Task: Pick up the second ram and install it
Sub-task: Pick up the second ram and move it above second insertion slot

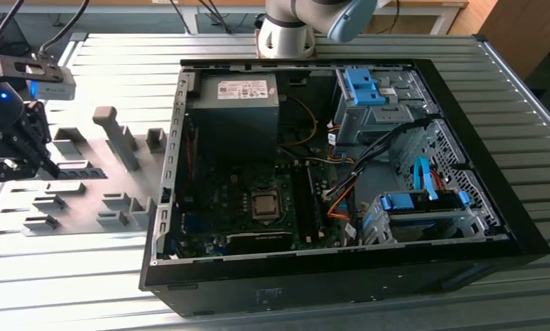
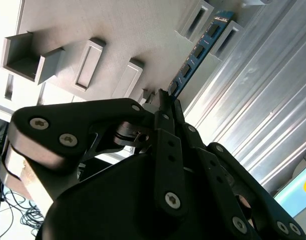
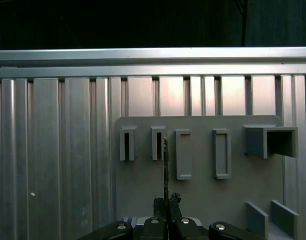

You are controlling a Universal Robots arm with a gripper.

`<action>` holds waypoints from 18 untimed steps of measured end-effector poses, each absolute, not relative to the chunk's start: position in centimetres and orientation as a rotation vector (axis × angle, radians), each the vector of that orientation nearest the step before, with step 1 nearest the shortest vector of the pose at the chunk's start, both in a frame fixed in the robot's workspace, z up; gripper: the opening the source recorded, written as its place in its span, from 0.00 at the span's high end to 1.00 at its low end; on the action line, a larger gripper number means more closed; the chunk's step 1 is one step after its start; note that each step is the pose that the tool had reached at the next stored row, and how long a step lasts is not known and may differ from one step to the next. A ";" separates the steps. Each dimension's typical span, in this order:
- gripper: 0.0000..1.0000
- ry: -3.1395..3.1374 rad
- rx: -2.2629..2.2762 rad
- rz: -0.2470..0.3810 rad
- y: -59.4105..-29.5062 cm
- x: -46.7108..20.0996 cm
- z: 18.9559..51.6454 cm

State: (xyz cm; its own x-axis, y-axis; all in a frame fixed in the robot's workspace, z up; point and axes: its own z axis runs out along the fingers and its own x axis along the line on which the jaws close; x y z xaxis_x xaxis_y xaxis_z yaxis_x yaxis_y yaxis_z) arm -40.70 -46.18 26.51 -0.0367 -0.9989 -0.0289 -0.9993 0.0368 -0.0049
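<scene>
The second ram is a thin blue board with dark chips. My gripper is shut on one end of it, and the rest sticks out past the fingertips. The first wrist view sees the second ram edge-on, reaching out from the gripper over the grey fixture plate, its far end between two slotted blocks. At the exterior view's left, the gripper holds the second ram level above the fixture plate, well left of the open computer case.
The motherboard's long dark memory slots lie beside the processor socket. A power supply, orange cables and blue drive latches crowd the case. A tall grey block stands on the fixture. The table is ribbed metal.
</scene>
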 end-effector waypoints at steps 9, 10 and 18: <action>0.86 2.244 -2.163 0.026 -46.1 -40.7 26.7; 0.86 2.244 -2.163 0.026 -46.1 -40.7 26.8; 0.86 2.244 -2.163 0.026 -46.1 -40.7 27.0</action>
